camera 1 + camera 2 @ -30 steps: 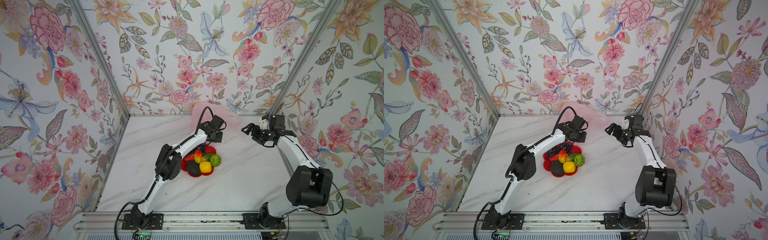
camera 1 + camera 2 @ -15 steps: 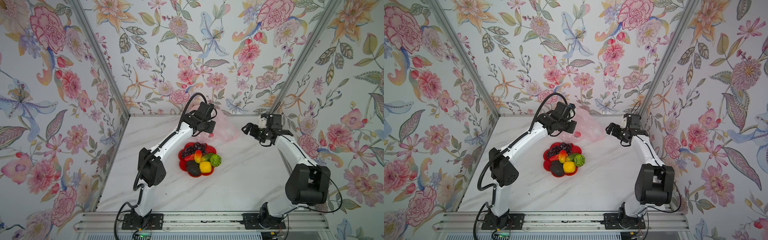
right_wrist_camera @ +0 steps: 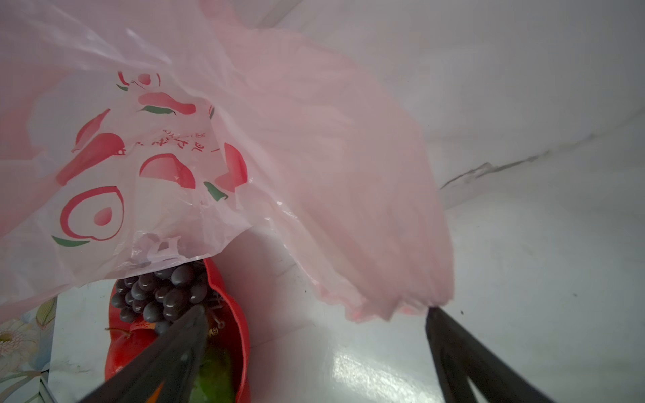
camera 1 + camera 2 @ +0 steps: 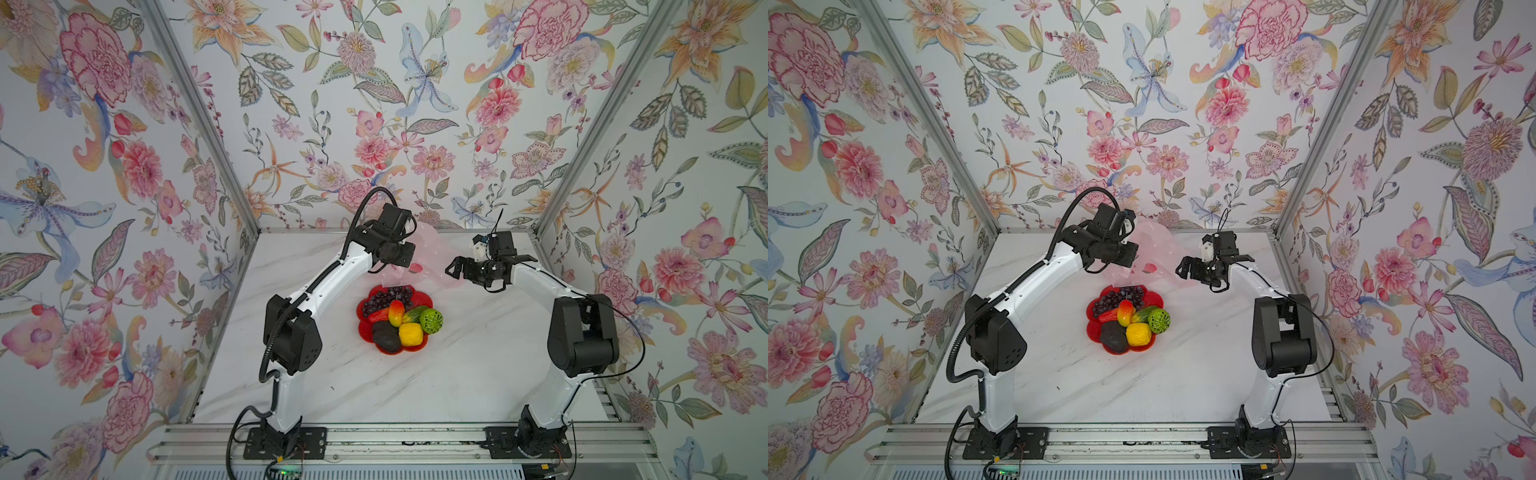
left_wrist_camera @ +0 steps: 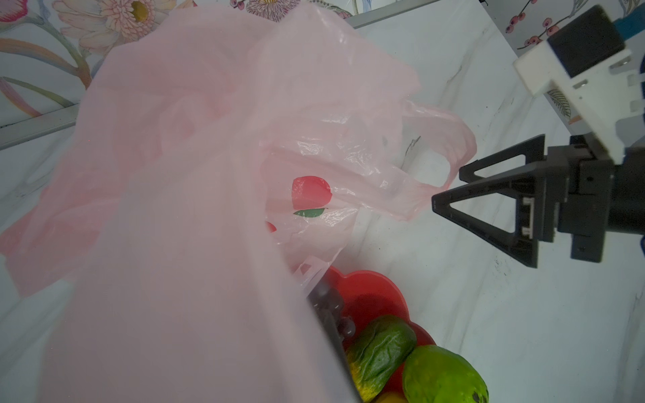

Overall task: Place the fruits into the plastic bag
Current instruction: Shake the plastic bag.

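One plastic bag (image 3: 279, 139) edge overhangs the grapes (image 3: 157, 296) on the red plate (image 3: 234, 315).

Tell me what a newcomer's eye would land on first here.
The pink plastic bag, hanging crumpled from the shut left gripper at the back of the table. Just in front of it, mid-table, sits a red plate piled with bright fruits. The right gripper stands open right beside the bag.

Floral wallpaper (image 4: 374, 104) covers three walls around a white marble-patterned tabletop (image 4: 457, 386), with grey metal posts (image 4: 203, 124) in the corners.
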Controlling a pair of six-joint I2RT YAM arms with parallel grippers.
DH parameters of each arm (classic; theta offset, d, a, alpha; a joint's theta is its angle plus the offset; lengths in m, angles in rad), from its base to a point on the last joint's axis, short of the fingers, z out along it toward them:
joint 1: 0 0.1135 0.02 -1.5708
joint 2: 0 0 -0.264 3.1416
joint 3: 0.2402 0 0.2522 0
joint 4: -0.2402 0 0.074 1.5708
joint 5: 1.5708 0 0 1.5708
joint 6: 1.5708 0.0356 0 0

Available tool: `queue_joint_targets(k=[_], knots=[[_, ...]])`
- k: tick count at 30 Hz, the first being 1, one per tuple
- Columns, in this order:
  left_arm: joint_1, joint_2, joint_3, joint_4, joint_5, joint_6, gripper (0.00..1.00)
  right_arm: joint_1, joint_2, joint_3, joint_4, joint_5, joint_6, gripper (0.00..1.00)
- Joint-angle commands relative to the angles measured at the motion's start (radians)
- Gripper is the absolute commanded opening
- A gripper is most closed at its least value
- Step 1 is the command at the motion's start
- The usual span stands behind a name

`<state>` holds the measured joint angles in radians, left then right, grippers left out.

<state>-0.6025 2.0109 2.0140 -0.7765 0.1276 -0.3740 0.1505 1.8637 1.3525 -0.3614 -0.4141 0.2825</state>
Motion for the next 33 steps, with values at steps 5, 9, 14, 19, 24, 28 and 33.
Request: queue_joint_targets(k=[5, 9, 14, 19, 24, 28, 33], knots=[[0.014, -0.040, -0.027, 0.006, 0.032, 0.004, 0.00, 0.003, 0.015, 0.023, 0.044, 0.087, 0.022, 0.86], [0.023, -0.054, -0.042, 0.005, 0.032, 0.004, 0.00, 0.003, -0.003, 0.006, 0.118, 0.129, 0.030, 0.83], [0.054, -0.085, -0.092, 0.012, 0.041, 0.003, 0.00, 0.009, 0.103, 0.122, 0.080, 0.071, 0.030, 0.78], [0.074, -0.105, -0.119, 0.014, 0.035, 0.003, 0.00, 0.017, 0.140, 0.161, 0.086, 0.060, 0.029, 0.36], [0.089, -0.141, -0.152, 0.015, 0.020, 0.000, 0.00, 0.019, 0.102, 0.173, 0.094, 0.087, 0.029, 0.00], [0.106, -0.178, -0.158, -0.002, -0.013, -0.013, 0.00, 0.028, -0.003, 0.203, 0.039, 0.121, 0.085, 0.00], [0.153, -0.180, -0.117, -0.012, -0.085, -0.096, 0.00, 0.068, -0.022, 0.326, -0.060, 0.158, 0.198, 0.00]])
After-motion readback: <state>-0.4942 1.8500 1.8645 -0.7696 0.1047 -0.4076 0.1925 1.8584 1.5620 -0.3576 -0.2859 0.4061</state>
